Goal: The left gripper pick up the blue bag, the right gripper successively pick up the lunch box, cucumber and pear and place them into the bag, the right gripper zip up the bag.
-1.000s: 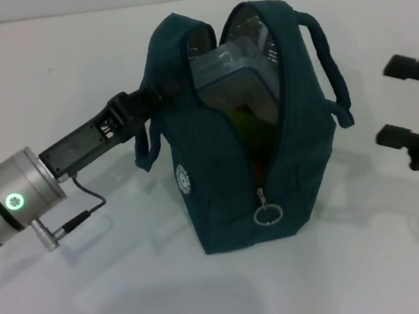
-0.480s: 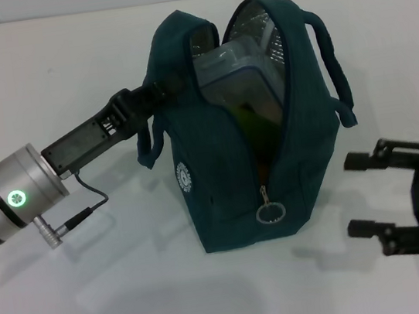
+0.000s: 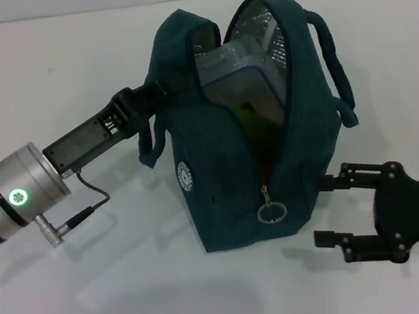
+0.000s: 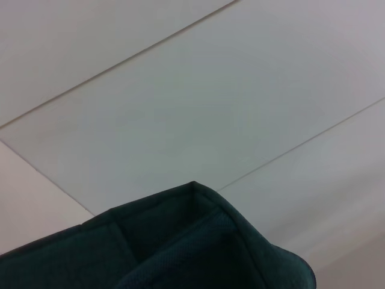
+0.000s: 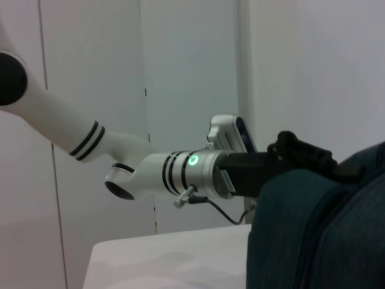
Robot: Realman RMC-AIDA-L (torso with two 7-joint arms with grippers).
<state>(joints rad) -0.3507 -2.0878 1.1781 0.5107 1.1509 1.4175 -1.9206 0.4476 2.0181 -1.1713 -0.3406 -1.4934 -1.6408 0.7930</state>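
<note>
Head view: left hand [image 3: 160, 92] clamps soft bag [image 3: 222, 194]; open right hand [image 3: 328, 210] should pinch the zipper ring [image 3: 270, 213].

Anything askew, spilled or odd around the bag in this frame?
Nothing spilled. The lunch box sits tilted, poking up out of the blue bag, which may hinder zipping. Zipper pull is still at the bottom.
</note>
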